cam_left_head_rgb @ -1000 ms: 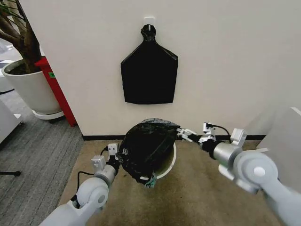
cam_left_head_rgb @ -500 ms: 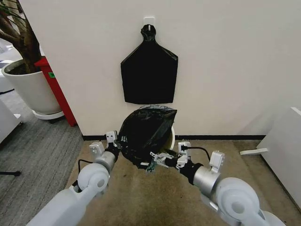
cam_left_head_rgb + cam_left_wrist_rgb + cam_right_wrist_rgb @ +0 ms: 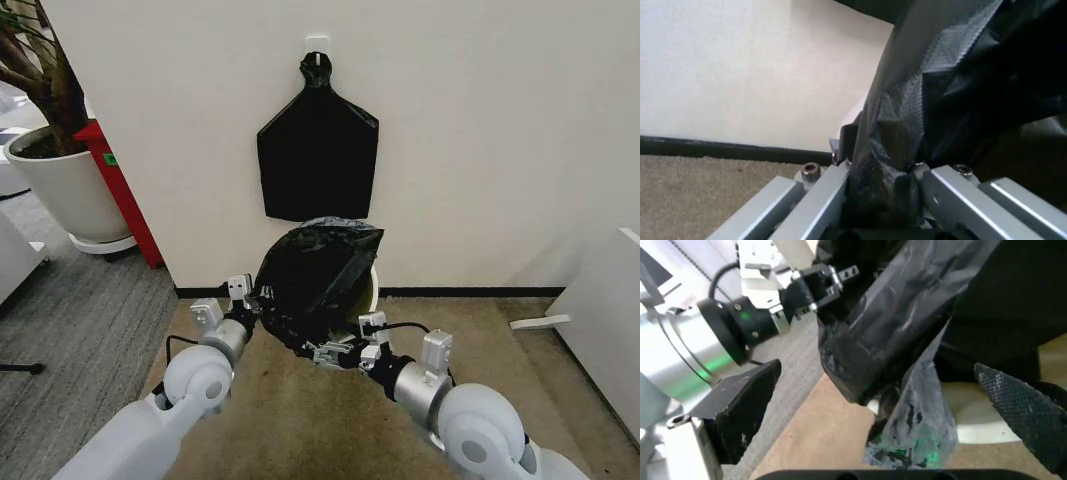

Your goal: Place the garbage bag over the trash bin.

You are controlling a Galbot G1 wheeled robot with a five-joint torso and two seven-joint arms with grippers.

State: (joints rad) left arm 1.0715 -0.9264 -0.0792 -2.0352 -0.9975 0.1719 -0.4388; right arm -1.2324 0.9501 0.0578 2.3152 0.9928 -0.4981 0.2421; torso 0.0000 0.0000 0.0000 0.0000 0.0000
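Note:
The black garbage bag [image 3: 315,280] lies crumpled over the top of the cream-white trash bin [image 3: 374,292], covering most of it; a strip of the bin's wall shows on the right. My left gripper [image 3: 252,298] is at the bag's left edge, shut on the film [image 3: 883,150]. In front of the bin, my right gripper [image 3: 322,353] is open just under the bag's hanging lower edge. In the right wrist view its fingers [image 3: 740,410] stand wide apart around the bag's dangling tail [image 3: 907,440] without touching it, and the bin [image 3: 973,415] shows behind.
A flat black bag bundle [image 3: 317,150] hangs from a wall hook above the bin. A white plant pot [image 3: 65,185] and a red panel [image 3: 120,190] stand at the left. A white cabinet [image 3: 600,310] is at the right. The floor is tan carpet.
My right arm swung from the bin's right side round to its front, under the bag's lower edge. The bag shifted slightly up and right. My left gripper kept its hold.

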